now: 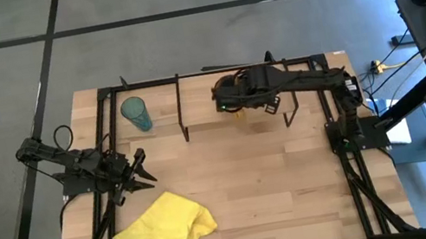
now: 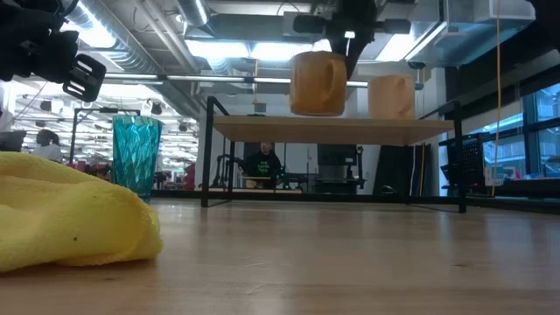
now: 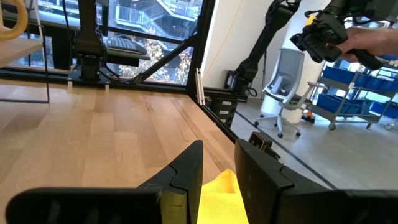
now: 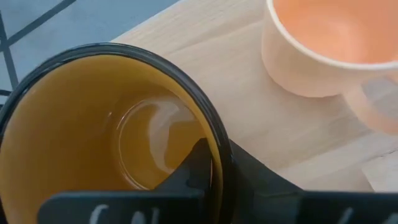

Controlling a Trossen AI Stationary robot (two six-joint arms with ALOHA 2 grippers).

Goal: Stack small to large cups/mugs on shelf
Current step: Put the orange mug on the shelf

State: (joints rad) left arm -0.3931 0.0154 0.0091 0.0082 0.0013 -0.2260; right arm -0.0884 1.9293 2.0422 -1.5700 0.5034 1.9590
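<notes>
There are three cups. The wide amber-yellow see-through mug point(image 2: 318, 83) is round and shiny, with a dark rim and a handle on its side. The right gripper point(image 1: 234, 102) pinches its rim, one finger point(image 4: 196, 163) inside the cup, and holds it a little above the shelf. The small pale-orange mug point(image 2: 391, 96) looks smooth and not shiny. It stands on the shelf, just beside the amber one. The tall teal see-through tumbler point(image 2: 136, 156) has a bumpy diamond pattern on its sides. It stands on the big wooden table point(image 1: 276, 179), near the left end of the shelf, well apart from the two mugs.

The shelf point(image 2: 337, 129) is one long, flat plank of light wood on thin black metal legs.

One soft yellow cloth point(image 1: 167, 229) lies crumpled at the front of the table.

The left gripper point(image 1: 136, 173) waits well above the table near the cloth, with its two dark fingers point(image 3: 186, 180) a little apart and nothing between them.
</notes>
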